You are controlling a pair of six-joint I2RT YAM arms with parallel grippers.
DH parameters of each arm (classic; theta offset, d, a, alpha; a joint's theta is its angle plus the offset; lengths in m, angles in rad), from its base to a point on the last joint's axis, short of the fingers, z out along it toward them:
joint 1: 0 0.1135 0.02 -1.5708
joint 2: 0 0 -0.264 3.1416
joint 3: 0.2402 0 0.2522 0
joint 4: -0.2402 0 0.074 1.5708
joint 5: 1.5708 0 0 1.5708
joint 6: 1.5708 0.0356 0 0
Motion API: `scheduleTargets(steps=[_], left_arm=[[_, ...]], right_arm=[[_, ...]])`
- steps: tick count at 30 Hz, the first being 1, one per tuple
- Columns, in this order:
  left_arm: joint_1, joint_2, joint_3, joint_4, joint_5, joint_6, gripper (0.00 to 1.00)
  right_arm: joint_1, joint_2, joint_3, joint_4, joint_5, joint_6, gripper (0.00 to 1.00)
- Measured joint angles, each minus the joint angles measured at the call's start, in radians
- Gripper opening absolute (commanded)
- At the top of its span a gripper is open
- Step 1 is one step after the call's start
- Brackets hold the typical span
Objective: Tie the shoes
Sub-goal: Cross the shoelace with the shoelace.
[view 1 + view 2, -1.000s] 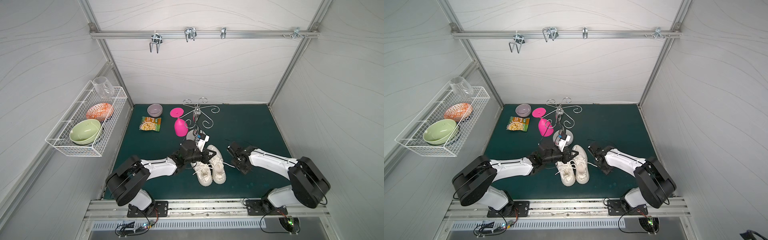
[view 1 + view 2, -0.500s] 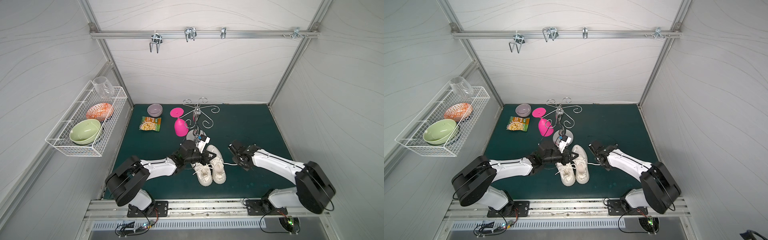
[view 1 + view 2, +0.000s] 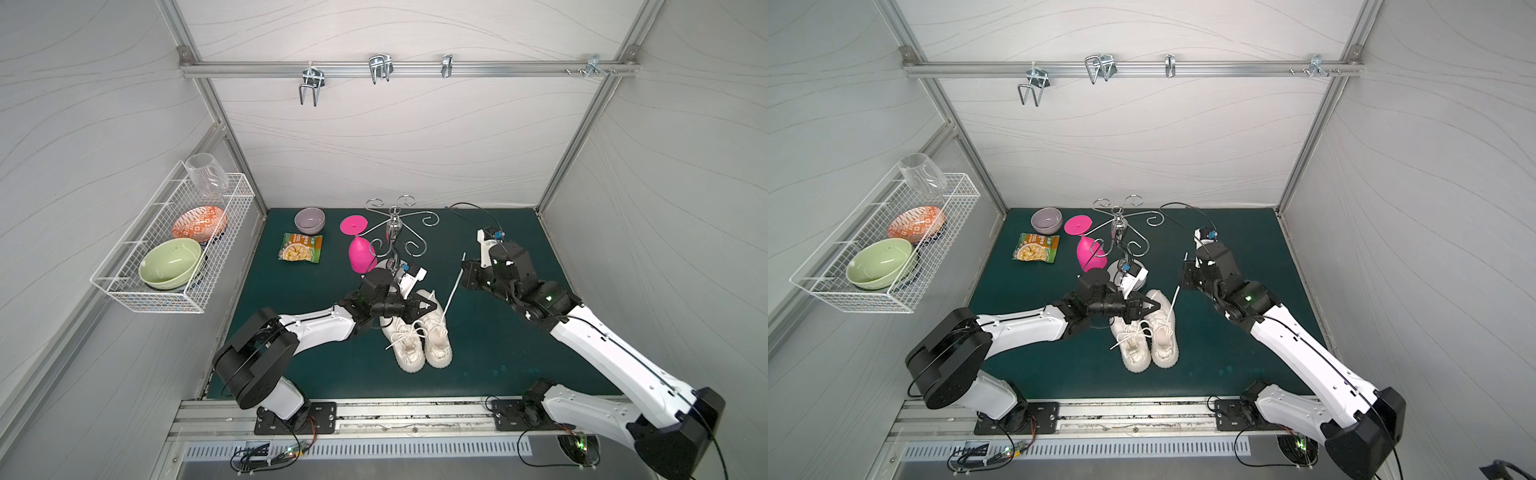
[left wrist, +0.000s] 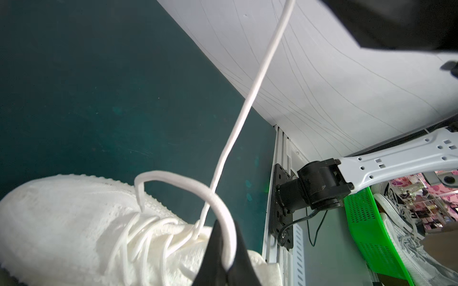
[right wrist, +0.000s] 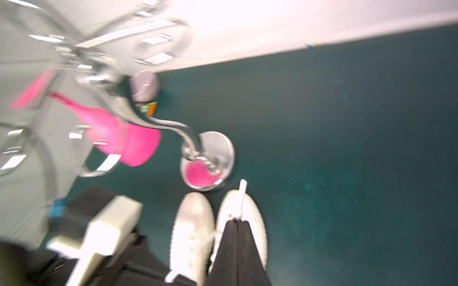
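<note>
Laces are gripped on both sides. The left gripper (image 4: 226, 224) is seen with its fingers (image 4: 213, 250) clamped on a loop of lace (image 4: 173, 177) that rises from the eyelets of the shoe directly beneath them. The right gripper (image 5: 236, 222) is pressed together on the second lace (image 3: 453, 286) close to its end, and a short tip is left sticking out past the fingertips. From there the strand is stretched straight and taut down to that same shoe, which lies well apart from those fingers. The shoes (image 3: 411, 353) are set side by side, touching, on the green mat (image 3: 291, 332), under and just beyond the left fingers. A chrome stand (image 3: 392, 226) and a pink glass (image 3: 361, 255) are found near the left fingers, the stand's round base just beside that gripper's body.
</note>
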Motion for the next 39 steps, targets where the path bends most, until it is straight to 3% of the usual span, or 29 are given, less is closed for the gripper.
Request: scheduleTargets(steps=[5,12,24,27,30,39], left_arm=[[0.000,0.025,0.041,-0.040,0.041,0.052,0.00],[0.000,0.060,0.066,-0.044,0.053,0.070,0.00],[0.000,0.102,0.081,-0.036,-0.023,0.040,0.00],[0.000,0.103,0.083,-0.035,-0.027,0.040,0.05],[0.000,0.104,0.083,-0.026,-0.007,0.038,0.12],[0.001,0.168,0.135,0.005,0.088,0.022,0.15]], right_arm=[[0.000,0.085,0.102,0.014,-0.108,-0.111,0.00],[0.000,0.129,0.121,0.013,-0.180,-0.154,0.00],[0.000,0.113,0.122,-0.002,-0.195,-0.155,0.00],[-0.001,0.107,0.122,-0.003,-0.190,-0.156,0.00],[-0.001,0.106,0.122,-0.005,-0.189,-0.159,0.00],[-0.001,0.107,0.122,-0.007,-0.187,-0.158,0.00]])
